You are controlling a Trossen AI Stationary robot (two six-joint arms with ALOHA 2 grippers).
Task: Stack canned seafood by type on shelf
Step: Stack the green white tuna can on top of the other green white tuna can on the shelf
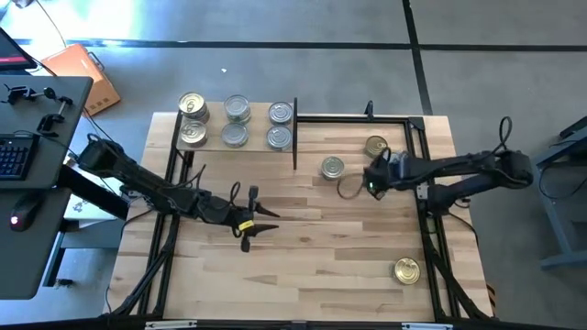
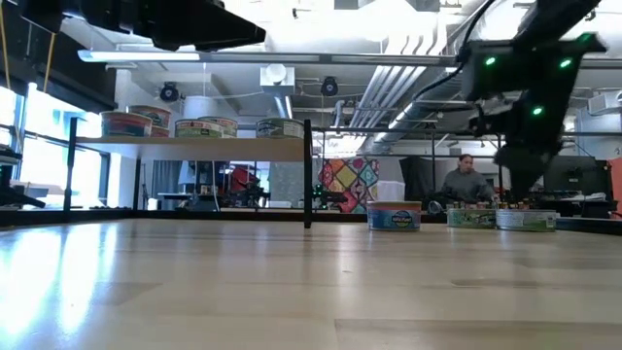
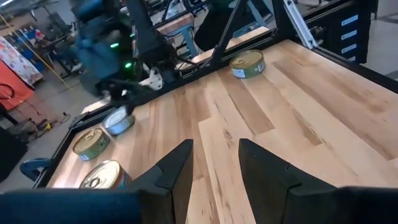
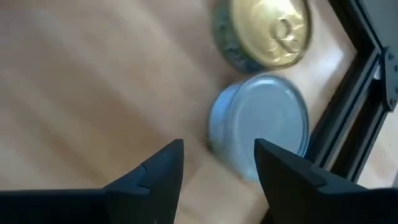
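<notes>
The shelf [image 1: 214, 124] [image 2: 194, 148] stands at the table's far left. Six tins rest on it: two gold-topped [image 1: 193, 104] at its left end and several silver-topped [image 1: 237, 109] to their right. My right gripper [image 1: 369, 181] [image 4: 217, 155] is open, above a silver-topped tin [image 4: 264, 121] [image 3: 118, 121] that stands on the table just ahead of its fingertips. A gold-topped tin [image 4: 268, 30] [image 1: 376, 147] sits right behind that one. Another tin [image 1: 332, 168] stands to their left. My left gripper [image 1: 261, 225] [image 3: 214, 158] is open over the table's middle.
A lone gold-topped tin [image 1: 406, 270] [image 3: 247, 64] sits near the table's near right corner. A black metal frame [image 1: 417, 137] runs along the far and right edges, close beside the tins at my right gripper. A person [image 2: 466, 180] sits in the room beyond.
</notes>
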